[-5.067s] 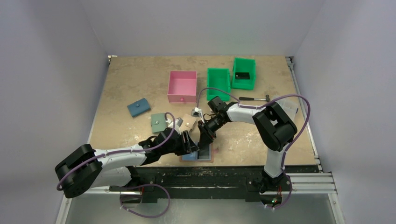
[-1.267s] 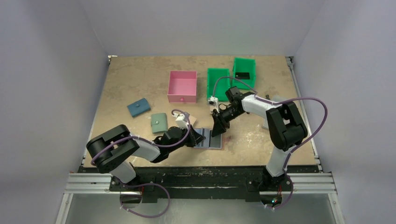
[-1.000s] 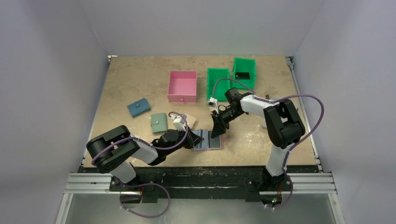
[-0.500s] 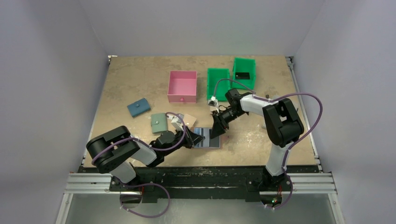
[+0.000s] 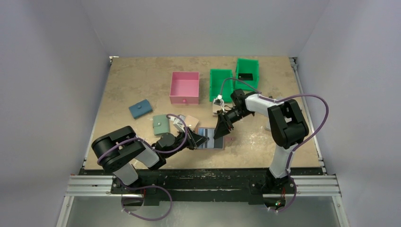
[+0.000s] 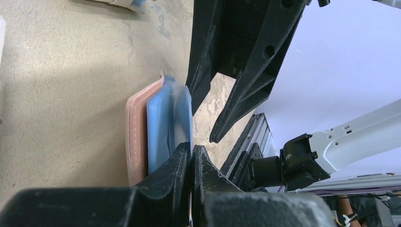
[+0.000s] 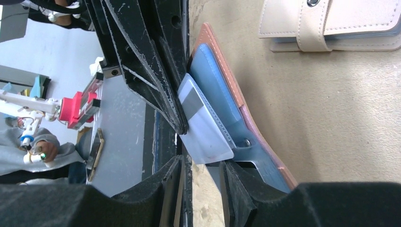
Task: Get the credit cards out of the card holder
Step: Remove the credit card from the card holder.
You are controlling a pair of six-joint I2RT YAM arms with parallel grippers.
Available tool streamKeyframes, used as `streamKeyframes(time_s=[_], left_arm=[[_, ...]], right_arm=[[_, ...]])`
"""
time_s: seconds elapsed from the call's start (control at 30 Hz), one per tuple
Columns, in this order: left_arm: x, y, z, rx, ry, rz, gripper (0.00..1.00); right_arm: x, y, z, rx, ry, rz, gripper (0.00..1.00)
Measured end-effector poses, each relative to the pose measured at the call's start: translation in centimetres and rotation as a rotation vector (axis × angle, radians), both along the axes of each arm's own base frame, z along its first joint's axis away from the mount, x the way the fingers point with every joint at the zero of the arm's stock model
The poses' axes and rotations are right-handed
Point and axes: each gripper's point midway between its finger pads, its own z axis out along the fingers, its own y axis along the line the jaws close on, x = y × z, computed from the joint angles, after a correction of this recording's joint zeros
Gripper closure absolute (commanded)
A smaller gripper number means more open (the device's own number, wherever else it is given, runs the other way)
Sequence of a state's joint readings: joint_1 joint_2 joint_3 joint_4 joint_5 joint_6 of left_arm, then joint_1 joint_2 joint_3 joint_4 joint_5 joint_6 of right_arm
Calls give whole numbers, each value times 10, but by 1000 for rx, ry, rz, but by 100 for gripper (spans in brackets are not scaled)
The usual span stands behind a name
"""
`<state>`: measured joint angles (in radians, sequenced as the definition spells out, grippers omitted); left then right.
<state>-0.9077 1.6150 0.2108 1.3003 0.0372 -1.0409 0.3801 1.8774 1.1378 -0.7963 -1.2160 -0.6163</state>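
Left gripper (image 6: 192, 149): it is pinched shut on one long edge of the pale grey card (image 7: 205, 130).
Right gripper (image 7: 201, 176): its jaws are narrowly apart at the card's plain end and, as far as you can see, not closed on it.
Card holder (image 5: 215, 143): it lies open with the blue lining up, near the table's near edge between both grippers and close to a beige snap wallet (image 7: 326, 21).
Card position: it is tilted up off the lining. You cannot tell whether it is clear of the pocket.
Long axis: it runs along the holder's length, with the striped end away from the right gripper and the plain end pointing at it.
Risk, drag: nothing pins the holder, so a snug pocket could make it come along with the card.
Risk, slip: the edge pinch is thin, so the card could pivot or drop.
Risk, contact: the fingers sit very close, so watch for a clash.
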Motion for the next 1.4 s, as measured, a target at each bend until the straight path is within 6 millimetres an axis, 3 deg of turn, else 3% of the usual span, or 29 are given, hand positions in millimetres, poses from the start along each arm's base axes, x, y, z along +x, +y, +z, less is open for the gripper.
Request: streamKeyframes(time_s=[0.37, 0.6, 0.83, 1.07, 1.4], left_arm=[[0, -1, 5, -26, 1, -4, 100], [0, -2, 8, -39, -4, -5, 100], [0, -2, 8, -43, -3, -7, 100], [0, -3, 10, -54, -5, -10, 100], [1, -3, 8, -61, 6, -5, 100]], right_arm=[[-2, -1, 4, 22, 0, 36, 64], [-3, -1, 4, 21, 20, 32, 58], [-3, 0, 6, 22, 35, 25, 60], [-3, 0, 6, 23, 36, 25, 70], [-2, -2, 7, 21, 48, 11, 100]])
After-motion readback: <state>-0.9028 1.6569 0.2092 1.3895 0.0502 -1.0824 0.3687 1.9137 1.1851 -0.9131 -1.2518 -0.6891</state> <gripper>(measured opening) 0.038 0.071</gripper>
